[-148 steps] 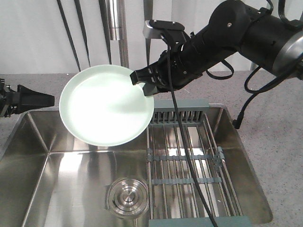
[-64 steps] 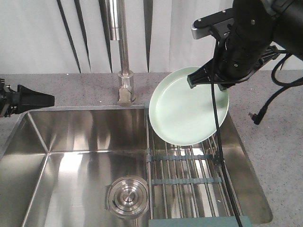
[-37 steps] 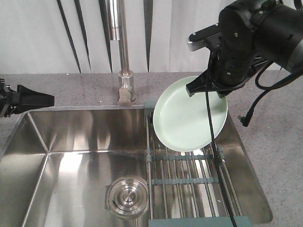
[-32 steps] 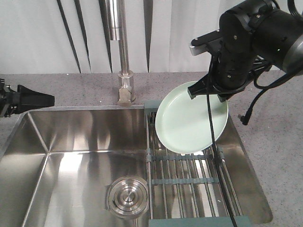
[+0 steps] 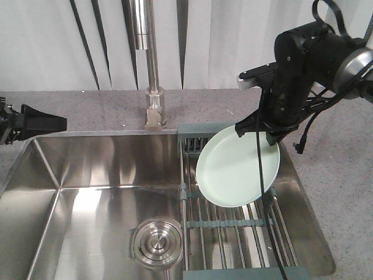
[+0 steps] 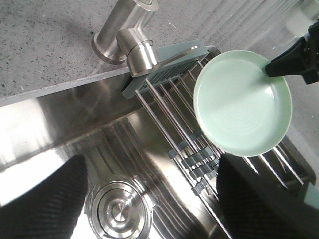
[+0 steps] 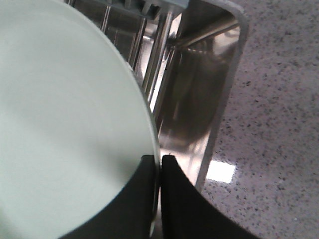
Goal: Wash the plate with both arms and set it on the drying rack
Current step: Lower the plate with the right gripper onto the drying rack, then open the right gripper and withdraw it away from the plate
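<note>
The pale mint-green plate (image 5: pixel 236 169) hangs tilted over the far half of the drying rack (image 5: pixel 201 227), its face toward the sink. My right gripper (image 5: pixel 256 131) is shut on the plate's upper right rim. The right wrist view shows the rim pinched between its two black fingertips (image 7: pixel 158 158), with the plate (image 7: pixel 65 114) filling the left and the rack's rods (image 7: pixel 157 45) behind. My left gripper (image 5: pixel 58 122) rests at the sink's left edge, far from the plate. In the left wrist view it (image 6: pixel 154 199) stands open and empty, above the drain, with the plate (image 6: pixel 239 104) over the rack (image 6: pixel 149 82).
A tall steel faucet (image 5: pixel 152 87) rises behind the sink, left of the rack. The round steel drain (image 5: pixel 157 242) sits in the basin floor (image 5: pixel 87 186). A black cable (image 5: pixel 260 192) hangs from the right arm across the plate. Speckled grey counter (image 5: pixel 338 192) surrounds the sink.
The right arm carried the plate from in front of the faucet rightward over the rack, then lowered it toward the rods. The left arm stayed still.
</note>
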Controlling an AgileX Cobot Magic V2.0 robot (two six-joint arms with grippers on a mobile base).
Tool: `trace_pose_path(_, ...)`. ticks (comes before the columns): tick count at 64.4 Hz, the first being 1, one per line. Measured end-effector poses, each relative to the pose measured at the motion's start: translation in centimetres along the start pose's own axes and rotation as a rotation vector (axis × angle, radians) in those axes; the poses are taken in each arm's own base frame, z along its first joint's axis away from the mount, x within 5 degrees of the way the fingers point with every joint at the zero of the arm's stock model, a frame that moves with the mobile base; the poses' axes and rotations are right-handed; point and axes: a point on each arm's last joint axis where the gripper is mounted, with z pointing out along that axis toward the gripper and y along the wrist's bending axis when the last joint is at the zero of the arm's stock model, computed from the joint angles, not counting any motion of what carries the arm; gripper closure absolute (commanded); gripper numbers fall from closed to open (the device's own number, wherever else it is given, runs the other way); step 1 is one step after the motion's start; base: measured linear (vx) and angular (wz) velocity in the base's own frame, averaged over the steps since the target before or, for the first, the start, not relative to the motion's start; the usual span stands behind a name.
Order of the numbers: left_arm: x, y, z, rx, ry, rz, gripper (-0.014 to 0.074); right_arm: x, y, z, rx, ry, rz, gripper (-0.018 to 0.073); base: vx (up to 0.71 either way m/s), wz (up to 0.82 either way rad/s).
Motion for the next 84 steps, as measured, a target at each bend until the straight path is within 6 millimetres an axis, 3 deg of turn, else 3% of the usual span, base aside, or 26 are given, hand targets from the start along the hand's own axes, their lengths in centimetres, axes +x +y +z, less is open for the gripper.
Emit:
trace_pose_path(19,0.0,0.0,0.0,0.0,0.0,0.0,0.0073,-0.5,0.5,2.3,-0.017,0.028,-0.017,0.0348,0.0,0.0)
trace_pose_path(33,0.0,0.0,0.0,0.0,0.0,0.0,0.0073,-0.5,0.6,2.4,-0.019,0.027,-0.017,0.0235,0.0,0.0)
trace_pose_path(41,0.0,0.0,0.0,0.0,0.0,0.0,0.0073,-0.6,0.5,1.6,-0.028,-0.003,-0.01,0.024,0.0,0.0)
trace_pose_path(52,0.0,0.0,0.0,0.0,0.0,0.0,0.0073,0.2,0.2,-1.9,-0.05,-0.148,0.006,0.0241,0.0,0.0)
trace_pose_path(64,0.0,0.0,0.0,0.0,0.0,0.0,0.0073,3.9,-0.2,-5.6,-0.057,-0.352,0.013,0.0241,0.0,0.0)
trace_pose_path(74,0.0,0.0,0.0,0.0,0.0,0.0,0.0073,8.6,-0.5,-8.4,-0.062,-0.518,0.017,0.0241,0.0,0.0)
trace_pose_path(84,0.0,0.0,0.0,0.0,0.0,0.0,0.0073,13.0,-0.5,-9.4,-0.067,-0.661,0.018,0.0241,0.0,0.0)
